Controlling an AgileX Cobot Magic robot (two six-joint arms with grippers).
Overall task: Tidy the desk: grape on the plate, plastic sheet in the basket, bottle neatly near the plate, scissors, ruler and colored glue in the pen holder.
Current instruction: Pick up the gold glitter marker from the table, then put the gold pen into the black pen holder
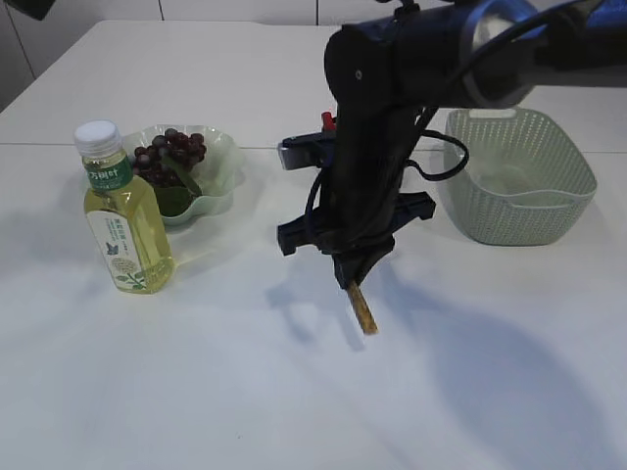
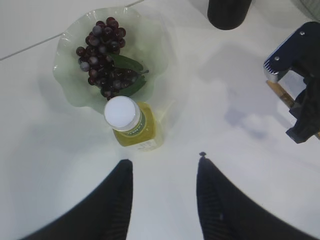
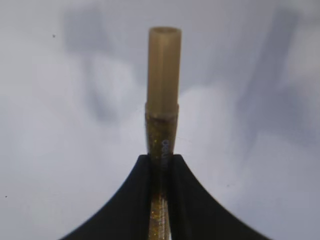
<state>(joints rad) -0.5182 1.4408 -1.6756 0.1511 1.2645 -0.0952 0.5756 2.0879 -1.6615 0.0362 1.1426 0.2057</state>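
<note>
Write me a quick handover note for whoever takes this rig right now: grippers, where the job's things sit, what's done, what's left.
Right gripper: shut on the colored glue, a gold glitter tube, held above the table at centre.
Left gripper: open, empty, above the bottle.
Done: grape is on the plate; the bottle stands upright right beside the plate.
Basket sits on the right; something pale lies inside, possibly the plastic sheet, hard to confirm.
Left: put the glue in the pen holder, visible at the top edge of the left wrist view. Scissors and ruler are not clearly visible; check them.
</note>
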